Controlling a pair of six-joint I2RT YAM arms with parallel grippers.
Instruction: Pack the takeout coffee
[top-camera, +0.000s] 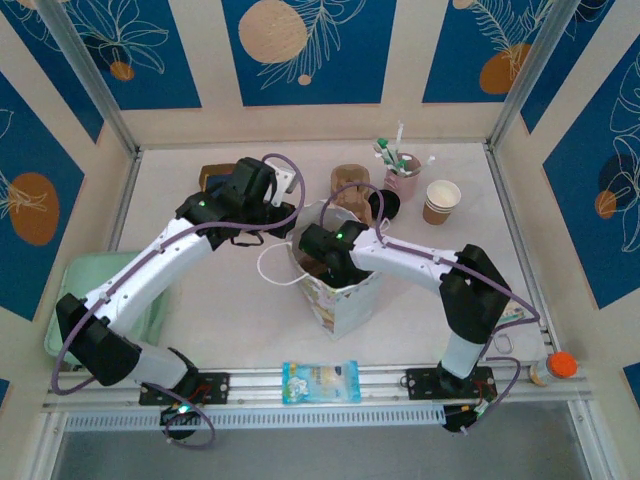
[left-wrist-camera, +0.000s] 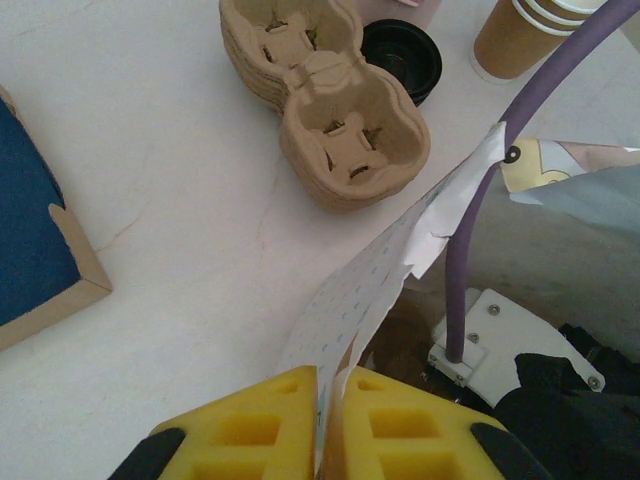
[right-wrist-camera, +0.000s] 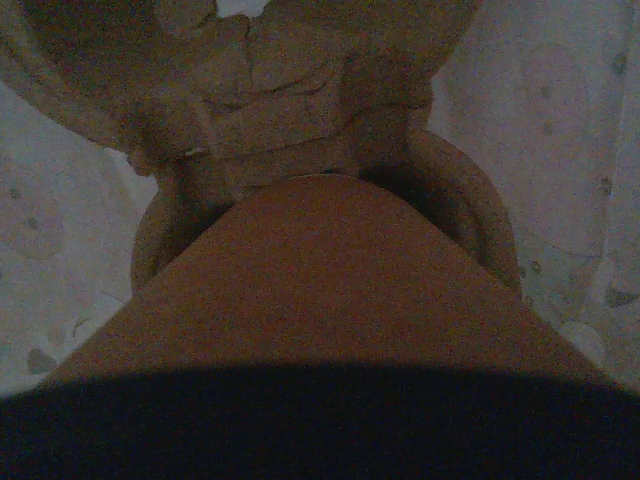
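The left gripper (left-wrist-camera: 330, 405) is closed on the rim of the paper bag (top-camera: 348, 300), which stands near the middle of the table (top-camera: 220, 300). Inside the bag, the right gripper (top-camera: 322, 262) holds the takeout coffee (right-wrist-camera: 320, 280) between wide jaws, just over a cardboard carrier (right-wrist-camera: 290, 90).

Noted bright, even overhead light in top view; sharp throughout, faint soft shadows on pale tabletop (top-camera: 240, 320). Found left wrist view bright, mildly washed; yellow foam finger pads (left-wrist-camera: 250, 430) blurred at bottom edge, white printed paper bag (left-wrist-camera: 350, 300) soft. Recorded right wrist view dim, grainy; kraft-brown paper cup (right-wrist-camera: 320, 270) unfocused, lowest band near black.
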